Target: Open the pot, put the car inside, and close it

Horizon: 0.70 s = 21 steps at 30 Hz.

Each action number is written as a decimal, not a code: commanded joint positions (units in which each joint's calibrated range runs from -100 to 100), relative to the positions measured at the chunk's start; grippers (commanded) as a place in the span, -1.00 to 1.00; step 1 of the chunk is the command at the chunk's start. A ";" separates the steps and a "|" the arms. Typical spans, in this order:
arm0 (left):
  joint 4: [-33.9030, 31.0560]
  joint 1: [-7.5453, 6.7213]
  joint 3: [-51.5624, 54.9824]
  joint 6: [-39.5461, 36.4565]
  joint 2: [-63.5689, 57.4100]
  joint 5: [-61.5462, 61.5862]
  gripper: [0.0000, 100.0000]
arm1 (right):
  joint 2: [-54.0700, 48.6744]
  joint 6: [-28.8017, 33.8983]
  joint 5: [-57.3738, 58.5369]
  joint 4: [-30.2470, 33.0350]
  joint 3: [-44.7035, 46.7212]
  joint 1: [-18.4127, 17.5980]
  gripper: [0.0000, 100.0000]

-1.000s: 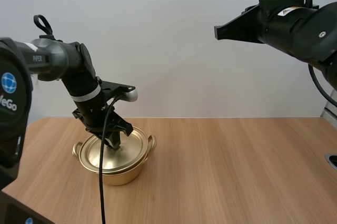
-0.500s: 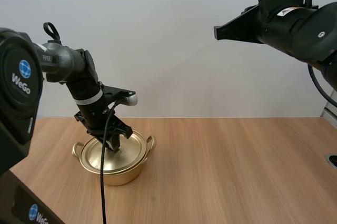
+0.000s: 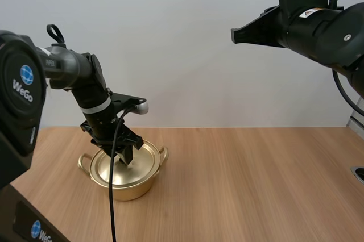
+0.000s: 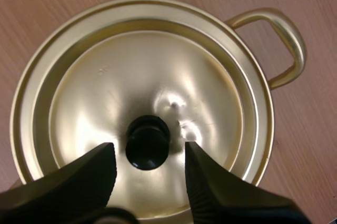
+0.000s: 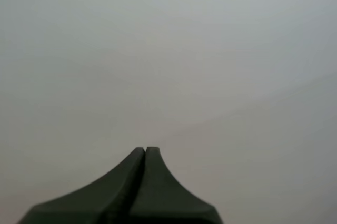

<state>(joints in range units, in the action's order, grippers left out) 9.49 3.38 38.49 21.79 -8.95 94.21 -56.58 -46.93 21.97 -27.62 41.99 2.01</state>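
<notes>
1. Since a second ago my left arm has sunk a little, with its left pincer still over the lid; the right arm has not moved.
2. Its fingers stand apart, one on either side of the black knob, with a gap showing between each ribbed face and the knob (no pinch yet).
3. That knob sits at the centre of the golden lid, which rests closed on the pot.
4. In the high view the pot's loop handles stick out at 9 and 3 o'clock.
5. The pot stands on the wooden surface toward 8 o'clock.
6. Well apart, raised toward 1 o'clock, the right pincer has its fingers pressed together as one dark wedge, holding nothing.
</notes>
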 commanded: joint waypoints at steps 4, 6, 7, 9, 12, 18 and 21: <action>2.95 -0.04 -0.96 0.15 -0.06 0.28 0.39 | 0.12 0.02 -0.02 0.00 -0.01 0.05 -1.00; 5.55 -0.04 -1.95 0.28 -0.69 -1.16 0.39 | 0.12 0.02 -0.02 0.00 -0.01 0.05 -1.00; 6.85 -0.04 -2.09 0.39 -1.43 -3.47 0.39 | 0.12 0.02 -0.02 0.00 -0.01 0.05 -1.00; 9.63 -0.04 -2.18 1.21 -3.69 -10.04 0.39 | 0.12 -0.07 -0.02 0.28 -0.01 0.05 -1.00; 13.22 -0.04 -2.18 1.21 -8.95 -22.44 0.39 | 0.12 -0.37 -0.02 0.42 -0.01 0.05 -1.00; 21.00 -0.04 -2.18 1.42 -25.20 -41.21 0.39 | 0.12 -0.81 -1.40 0.42 -0.01 0.05 -1.00; 24.90 -0.04 -2.18 1.42 -34.39 -48.06 0.39 | 0.12 -2.30 -1.45 0.52 -0.01 0.05 -1.00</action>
<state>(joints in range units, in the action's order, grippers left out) 31.50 3.38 36.41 23.17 -31.46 61.48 -56.47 -48.75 20.57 -27.18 41.99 2.01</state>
